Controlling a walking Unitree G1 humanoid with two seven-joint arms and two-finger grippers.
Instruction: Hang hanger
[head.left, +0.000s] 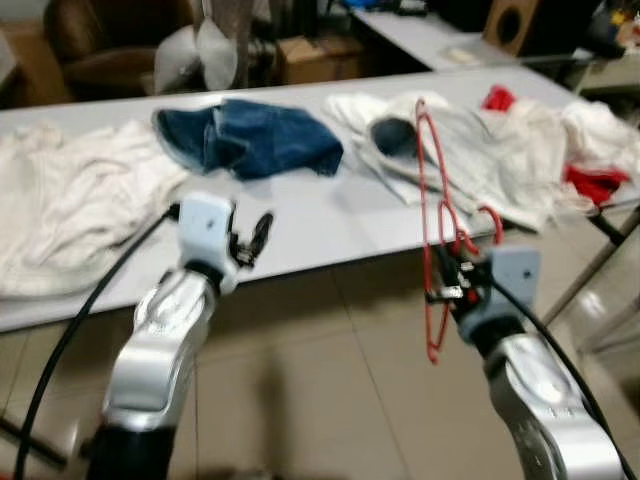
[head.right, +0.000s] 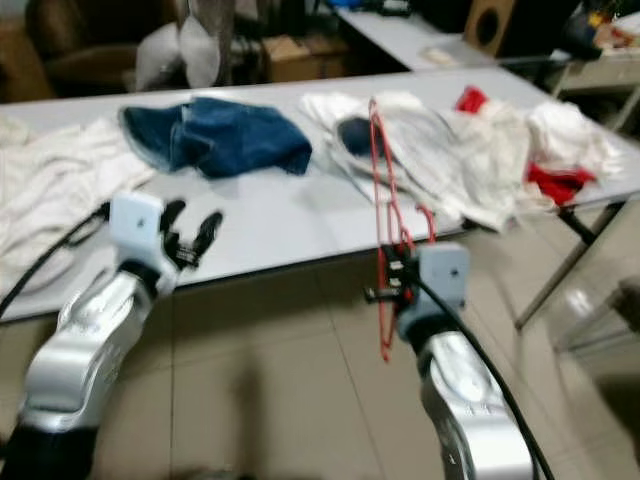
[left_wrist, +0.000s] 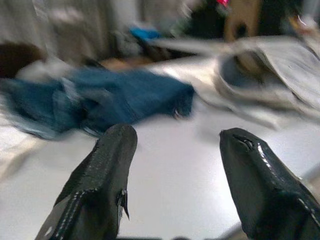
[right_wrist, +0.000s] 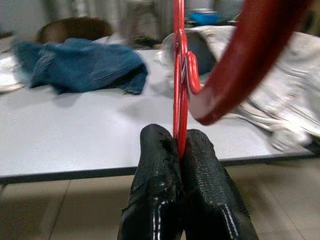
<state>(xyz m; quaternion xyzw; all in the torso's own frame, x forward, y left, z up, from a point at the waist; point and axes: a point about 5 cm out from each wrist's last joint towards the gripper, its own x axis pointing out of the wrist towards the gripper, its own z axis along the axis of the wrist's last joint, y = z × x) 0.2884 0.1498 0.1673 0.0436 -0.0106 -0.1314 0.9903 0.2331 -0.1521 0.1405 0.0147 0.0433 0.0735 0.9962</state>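
Both silver arms reach forward over the tiled floor (head.left: 330, 360) toward a long grey table (head.left: 330, 225). On the right, the right gripper (right_wrist: 180, 145) has its black fingers pinched tight on the wire of a red hanger (head.left: 436, 215), held upright just before the table edge. Opposite, the left gripper (left_wrist: 175, 150) hangs with fingers spread wide, holding nothing. Blue jeans (head.left: 250, 138) and white clothes (head.left: 470, 150) lie on the table
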